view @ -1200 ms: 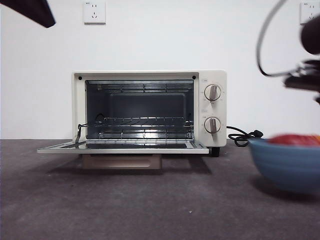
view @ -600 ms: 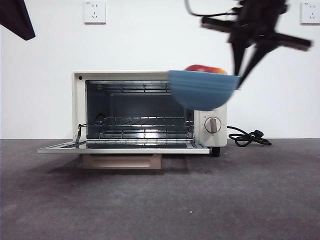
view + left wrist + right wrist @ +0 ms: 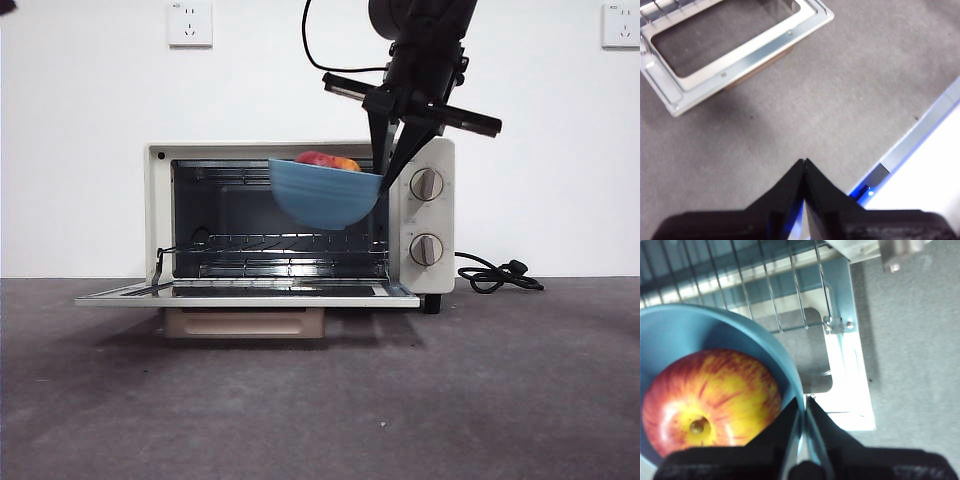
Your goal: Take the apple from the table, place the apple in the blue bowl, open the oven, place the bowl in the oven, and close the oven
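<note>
right gripper [image 3: 385,172] clamped on rim of blue bowl [image 3: 325,193], held aloft before the open oven [image 3: 300,215]; apple [image 3: 710,397] inside, mostly hidden from front. left gripper [image 3: 804,165] closed, empty.

Dark grey mottled table [image 3: 480,400], matte. On it, toward the far side and left of centre, cream oven [image 3: 300,225], door dropped flat; to its right, coiled black cord [image 3: 497,275].
</note>
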### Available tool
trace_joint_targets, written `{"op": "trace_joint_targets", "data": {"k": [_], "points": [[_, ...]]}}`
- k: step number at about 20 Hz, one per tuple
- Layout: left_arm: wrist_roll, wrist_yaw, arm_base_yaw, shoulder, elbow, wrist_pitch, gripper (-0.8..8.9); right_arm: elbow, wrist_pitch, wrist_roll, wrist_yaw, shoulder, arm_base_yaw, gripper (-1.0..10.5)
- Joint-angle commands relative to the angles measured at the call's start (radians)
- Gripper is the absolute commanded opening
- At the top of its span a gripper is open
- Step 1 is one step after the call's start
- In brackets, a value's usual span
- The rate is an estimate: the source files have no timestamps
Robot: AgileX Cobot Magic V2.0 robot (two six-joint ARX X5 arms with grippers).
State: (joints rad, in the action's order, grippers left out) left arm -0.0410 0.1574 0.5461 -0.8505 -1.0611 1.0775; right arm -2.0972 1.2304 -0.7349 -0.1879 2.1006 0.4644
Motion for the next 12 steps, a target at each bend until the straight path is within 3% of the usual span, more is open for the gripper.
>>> {"op": "trace_joint_targets", "data": {"k": [1, 6, 12], "points": [[0.005, -0.002, 0.003, 0.039, 0.000, 0.028, -0.06, -0.012, -0.034, -0.065, -0.006, 0.020, -0.001, -0.1], [0.014, -0.001, 0.003, 0.127, 0.000, 0.083, -0.06, -0.013, -0.093, -0.172, -0.004, 0.031, -0.016, -0.1], [0.038, -0.002, 0.003, 0.197, 0.000, 0.147, -0.06, -0.013, -0.114, -0.243, 0.042, 0.053, -0.021, -0.1]]}}
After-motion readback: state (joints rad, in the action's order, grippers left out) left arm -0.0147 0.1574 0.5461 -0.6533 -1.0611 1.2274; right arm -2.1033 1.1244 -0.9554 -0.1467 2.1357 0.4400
